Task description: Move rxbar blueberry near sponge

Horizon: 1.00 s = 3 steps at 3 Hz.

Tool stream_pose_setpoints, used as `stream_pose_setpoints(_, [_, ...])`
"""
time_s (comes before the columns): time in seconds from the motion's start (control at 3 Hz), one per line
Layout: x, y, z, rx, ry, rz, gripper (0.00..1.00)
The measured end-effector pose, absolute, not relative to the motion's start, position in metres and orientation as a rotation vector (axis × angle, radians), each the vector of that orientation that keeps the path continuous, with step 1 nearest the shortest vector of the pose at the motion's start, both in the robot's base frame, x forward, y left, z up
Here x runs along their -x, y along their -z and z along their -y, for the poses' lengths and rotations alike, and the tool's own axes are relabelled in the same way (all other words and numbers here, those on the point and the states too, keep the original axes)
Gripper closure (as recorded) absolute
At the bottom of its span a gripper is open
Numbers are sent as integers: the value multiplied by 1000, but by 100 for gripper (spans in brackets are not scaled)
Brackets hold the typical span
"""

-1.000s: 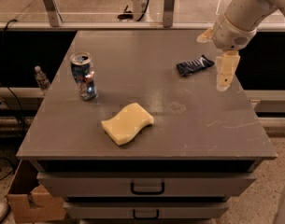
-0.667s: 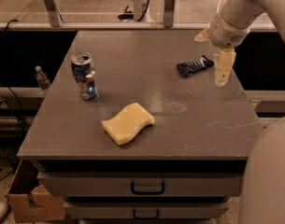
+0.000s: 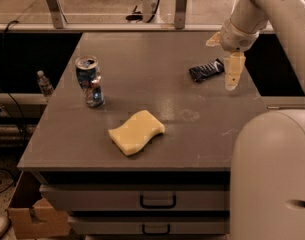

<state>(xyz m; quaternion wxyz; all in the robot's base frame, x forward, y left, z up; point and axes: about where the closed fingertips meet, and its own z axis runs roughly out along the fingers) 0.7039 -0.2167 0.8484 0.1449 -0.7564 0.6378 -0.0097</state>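
The rxbar blueberry, a dark flat bar, lies on the grey table at the far right. The pale yellow sponge with wavy sides lies near the table's front, left of centre. My gripper hangs over the bar's right end with its pale fingers spread apart. It is open and holds nothing. The bar and the sponge are well apart.
A crushed blue-silver can stands at the left of the table. My own body fills the lower right. Drawers sit under the table front. A small bottle and a cardboard box are off the left side.
My gripper has shifted slightly left toward the bar's right end. My body has come into view at the lower right. The bar, sponge and can have not moved.
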Motion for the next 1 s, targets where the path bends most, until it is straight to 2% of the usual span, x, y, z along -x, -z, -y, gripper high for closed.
stream_pose_setpoints(0.33, [-714,-832,219,2169,-1,-1861,0])
stream_pose_setpoints(0.67, [-720,-822,220,2159,-17,-1876,18])
stream_pose_setpoints(1.0, [-725,-826,219,2144,-13,-1875,41])
